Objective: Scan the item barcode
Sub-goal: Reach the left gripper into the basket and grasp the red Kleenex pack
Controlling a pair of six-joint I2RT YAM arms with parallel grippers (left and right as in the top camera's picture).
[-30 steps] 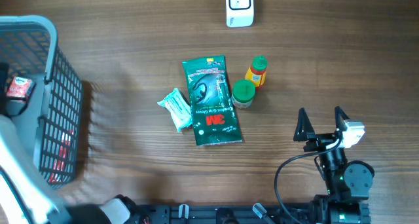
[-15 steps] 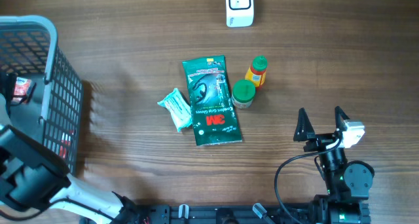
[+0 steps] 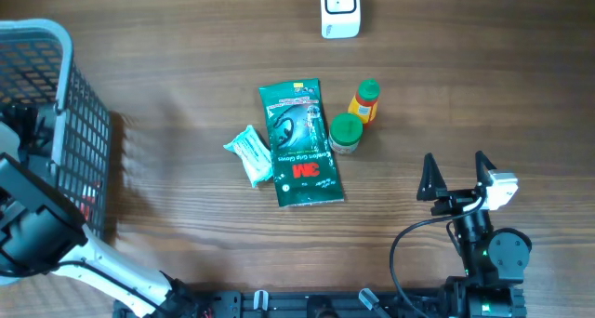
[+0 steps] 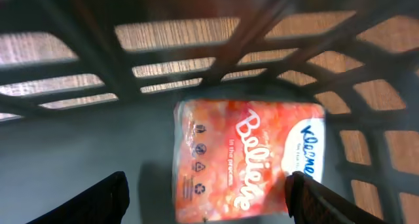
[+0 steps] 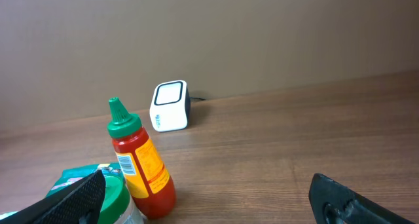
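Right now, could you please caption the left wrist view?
Open left gripper hovers over an orange packet inside the basket.

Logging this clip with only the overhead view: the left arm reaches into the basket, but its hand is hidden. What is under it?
Observer: The left hand hangs over an orange tissue pack lying flat on the floor of the basket.
Operator: Is it gripping the pack?
Observer: No grip shows. The fingers stand wide apart, with the pack lying between and below them.
Operator: And the right hand?
Observer: The right hand is open and empty. Its camera shows the red sauce bottle upright in front, with the white scanner beyond.
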